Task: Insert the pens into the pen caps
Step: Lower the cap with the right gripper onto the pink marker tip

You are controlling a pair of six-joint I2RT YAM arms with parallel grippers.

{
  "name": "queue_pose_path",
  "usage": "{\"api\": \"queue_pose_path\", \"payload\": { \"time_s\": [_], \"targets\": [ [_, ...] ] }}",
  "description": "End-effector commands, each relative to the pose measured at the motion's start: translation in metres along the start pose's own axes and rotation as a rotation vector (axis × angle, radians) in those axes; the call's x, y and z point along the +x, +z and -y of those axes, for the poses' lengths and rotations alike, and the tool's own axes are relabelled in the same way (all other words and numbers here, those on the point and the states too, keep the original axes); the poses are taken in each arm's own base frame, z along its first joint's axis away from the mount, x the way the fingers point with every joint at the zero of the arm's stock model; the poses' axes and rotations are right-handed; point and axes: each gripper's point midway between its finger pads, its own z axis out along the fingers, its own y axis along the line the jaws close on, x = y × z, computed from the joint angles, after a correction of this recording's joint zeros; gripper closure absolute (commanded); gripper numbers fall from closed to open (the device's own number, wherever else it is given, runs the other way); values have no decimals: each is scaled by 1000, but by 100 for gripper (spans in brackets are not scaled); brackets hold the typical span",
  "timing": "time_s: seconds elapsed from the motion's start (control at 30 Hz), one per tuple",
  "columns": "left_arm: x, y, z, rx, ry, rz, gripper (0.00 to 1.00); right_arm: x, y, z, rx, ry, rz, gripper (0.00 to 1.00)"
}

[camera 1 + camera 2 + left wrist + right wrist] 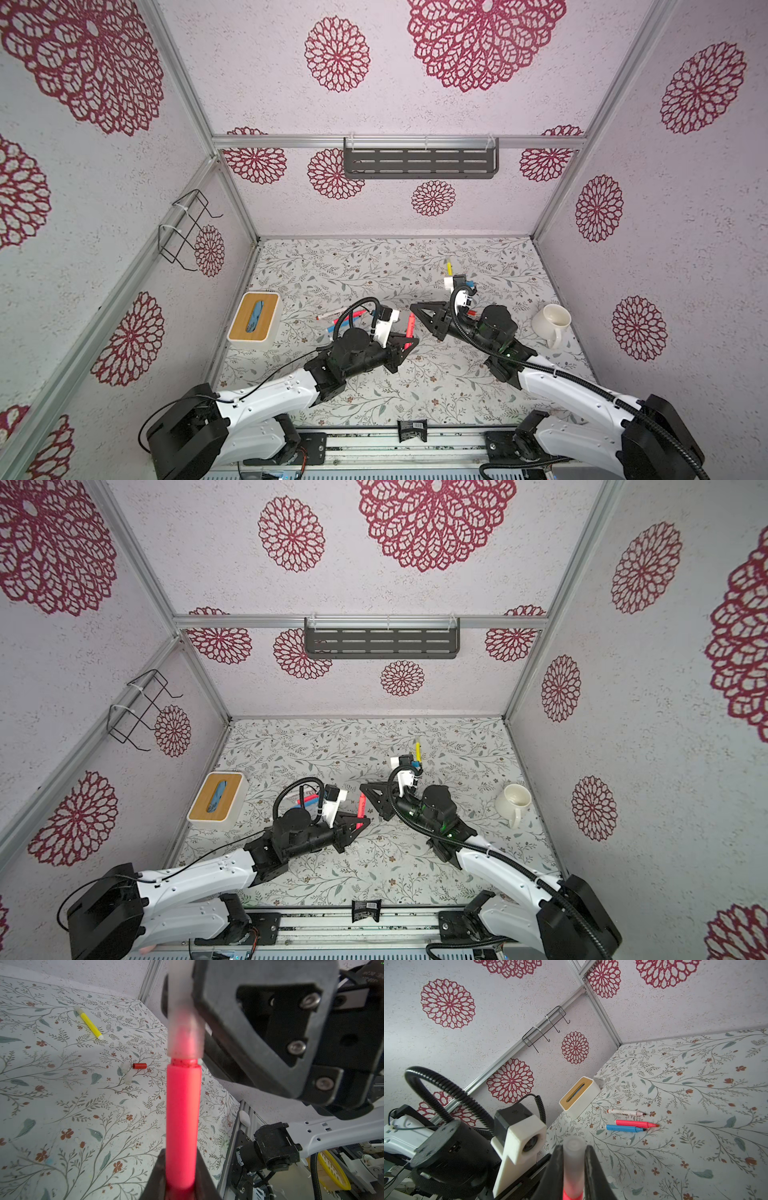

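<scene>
Left wrist view: left hand (180,1178) clamps the pink pen (182,1115), right hand (180,997) pinches the clear cap (185,1039). That cap looks only half-seated, so letting go early could drop it.

— What sort of place is this?
— A robot test cell, lab-like but dressed up homely. A bare aluminium frame (282,142) holds flat wall panels (257,83) papered with red rosettes.
— And the machinery?
— A left arm (266,395) and a right arm (582,390) stand on a metal rail (453,451) at the near edge of the floral worktop (415,390). Household bits surround them: tissue box (254,318), mug (552,322), far shelf (419,163), wire rack (185,226).
</scene>
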Motion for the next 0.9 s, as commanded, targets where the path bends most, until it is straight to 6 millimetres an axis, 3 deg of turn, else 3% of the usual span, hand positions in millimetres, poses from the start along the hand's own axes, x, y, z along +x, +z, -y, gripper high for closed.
{"api": "queue_pose_path", "payload": {
  "time_s": [0.0, 0.03, 0.1, 0.23, 0.43, 0.53, 0.63, 0.87],
  "targets": [
    [-38, -7, 11, 37, 10, 132, 100, 17, -6, -21, -104, -51, -79, 73],
    [-38, -8, 11, 37, 12, 131, 100, 18, -7, -24, -112, -57, -89, 66],
    [-37, -9, 11, 39, 15, 128, 100, 17, -9, -26, -105, -71, -101, 40],
    [-36, -9, 9, 34, 25, 119, 100, -1, -20, -27, -59, -83, -57, 28],
    [-32, -9, 8, 32, 30, 105, 100, -33, -29, -26, -2, -79, -24, 28],
    [-31, -9, 10, 41, 30, 98, 100, -48, -26, -14, 86, -65, -34, 33],
    [-30, -9, 11, 50, 27, 91, 100, -50, -17, -8, 126, -62, -81, 38],
    [-24, -7, 9, 50, 13, 68, 100, -58, 1, -14, 89, -41, -104, 43]
  ]
}}
